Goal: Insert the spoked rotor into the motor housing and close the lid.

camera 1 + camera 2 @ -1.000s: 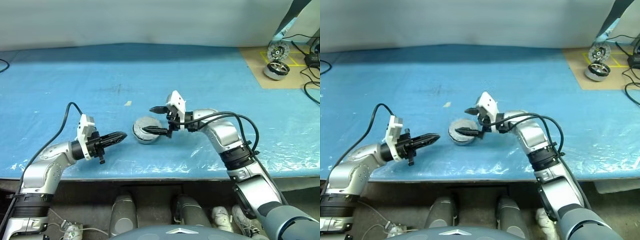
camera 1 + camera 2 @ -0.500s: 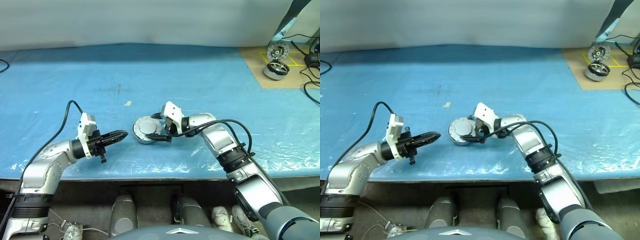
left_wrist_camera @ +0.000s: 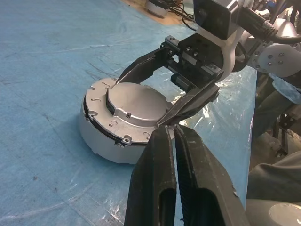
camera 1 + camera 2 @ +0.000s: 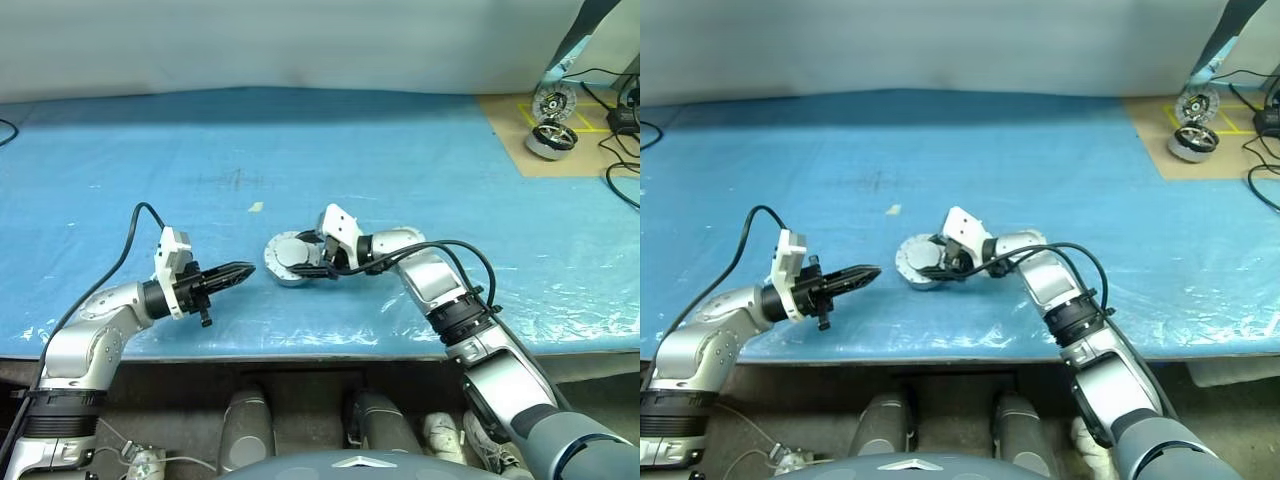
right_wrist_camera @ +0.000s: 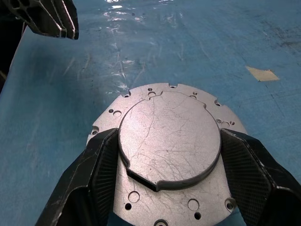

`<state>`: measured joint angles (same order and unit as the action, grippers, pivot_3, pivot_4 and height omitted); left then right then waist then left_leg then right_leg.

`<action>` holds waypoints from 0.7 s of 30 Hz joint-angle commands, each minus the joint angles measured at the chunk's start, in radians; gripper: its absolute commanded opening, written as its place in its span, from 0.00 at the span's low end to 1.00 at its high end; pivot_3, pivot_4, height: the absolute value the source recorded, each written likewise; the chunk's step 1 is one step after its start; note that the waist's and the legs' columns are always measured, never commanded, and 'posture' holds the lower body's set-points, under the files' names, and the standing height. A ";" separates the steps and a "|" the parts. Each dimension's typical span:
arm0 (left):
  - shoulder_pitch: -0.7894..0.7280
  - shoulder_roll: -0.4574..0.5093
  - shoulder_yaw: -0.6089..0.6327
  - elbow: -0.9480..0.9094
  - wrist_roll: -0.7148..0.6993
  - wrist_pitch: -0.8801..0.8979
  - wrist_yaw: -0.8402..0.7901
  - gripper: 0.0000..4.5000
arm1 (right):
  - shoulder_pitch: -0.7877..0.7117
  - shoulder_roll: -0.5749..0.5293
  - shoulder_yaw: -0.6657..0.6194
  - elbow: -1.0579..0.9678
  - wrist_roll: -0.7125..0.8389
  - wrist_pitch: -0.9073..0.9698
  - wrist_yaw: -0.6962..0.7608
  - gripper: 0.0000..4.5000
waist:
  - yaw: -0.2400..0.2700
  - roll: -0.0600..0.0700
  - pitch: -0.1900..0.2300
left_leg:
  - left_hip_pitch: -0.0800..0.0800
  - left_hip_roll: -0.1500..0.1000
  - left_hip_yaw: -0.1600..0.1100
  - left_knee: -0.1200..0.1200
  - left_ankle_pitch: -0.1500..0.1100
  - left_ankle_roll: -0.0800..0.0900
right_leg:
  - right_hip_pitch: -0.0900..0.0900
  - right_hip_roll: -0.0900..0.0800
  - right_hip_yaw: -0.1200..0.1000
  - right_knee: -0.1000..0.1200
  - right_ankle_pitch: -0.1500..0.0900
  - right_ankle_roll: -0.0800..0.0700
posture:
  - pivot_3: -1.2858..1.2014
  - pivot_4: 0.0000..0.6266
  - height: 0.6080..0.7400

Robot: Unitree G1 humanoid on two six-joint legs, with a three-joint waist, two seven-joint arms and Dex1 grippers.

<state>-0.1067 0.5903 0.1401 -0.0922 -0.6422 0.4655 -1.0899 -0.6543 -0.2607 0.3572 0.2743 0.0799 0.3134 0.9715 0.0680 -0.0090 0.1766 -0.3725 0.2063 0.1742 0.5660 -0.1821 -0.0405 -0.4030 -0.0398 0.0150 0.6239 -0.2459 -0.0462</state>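
Observation:
The motor housing [image 4: 283, 273] is a round pale cup standing on the blue table near the front middle. On top of it lies the lid [image 5: 164, 117], a silver plate with small holes and a raised round disc. My right gripper [image 4: 298, 257] reaches in from the right, one black finger [image 5: 96, 169] pressed against each side of the raised disc. My left gripper [image 4: 245, 270] hovers a short way left of the housing, pointing at it, shut and empty. The spoked rotor is on the brown board at the far right.
A brown board [image 4: 520, 110] at the far right carries silver spoked wheels [image 4: 553, 120] and cables. A small tan scrap [image 4: 256, 207] lies behind the housing. The table's front edge runs just below both grippers. Blue sheeting covers the table.
My right gripper has come down and slightly left onto the top of the housing, and its fingers have narrowed around the raised disc. The left gripper has stayed still.

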 commanded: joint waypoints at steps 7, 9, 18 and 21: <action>0.000 0.004 0.014 0.009 0.006 -0.040 -0.013 0.05 | -0.029 0.011 -0.015 0.019 -0.002 0.017 -0.005 0.66 | 0.000 0.000 0.000 | 0.000 0.000 0.000 0.000 0.000 0.000 | 0.000 0.000 0.000 0.000 0.000 0.000 | 0.52 0.24 1.00; -0.002 0.003 0.012 0.012 0.006 -0.044 -0.013 0.05 | -0.023 0.014 -0.008 0.042 -0.015 0.007 -0.011 0.66 | 0.000 0.000 0.000 | 0.000 0.000 0.000 0.000 0.000 0.000 | 0.000 0.000 0.000 0.000 0.000 0.000 | 0.52 0.24 1.00; -0.003 0.006 0.011 0.012 0.005 -0.048 -0.015 0.05 | -0.002 -0.002 0.021 0.116 -0.069 -0.065 -0.017 0.66 | 0.000 0.000 0.000 | 0.005 0.000 0.000 0.000 0.000 0.000 | 0.004 -0.001 0.002 0.000 0.000 0.000 | 0.52 0.24 1.00; -0.006 0.007 0.013 0.008 0.004 -0.044 -0.014 0.05 | 0.000 -0.018 0.032 0.127 -0.076 -0.074 0.003 0.66 | 0.000 0.000 0.000 | 0.005 0.000 0.000 0.000 0.000 0.000 | 0.004 -0.001 0.002 0.000 0.000 0.000 | 0.52 0.24 1.00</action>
<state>-0.1073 0.5899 0.1401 -0.0671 -0.6343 0.4328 -1.0989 -0.6689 -0.2526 0.3664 0.3582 0.0467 0.2261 0.9659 0.0682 -0.0089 0.1762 -0.3671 0.2064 0.1744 0.5661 -0.1822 -0.0403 -0.3985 -0.0410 0.0171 0.6240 -0.2459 -0.0463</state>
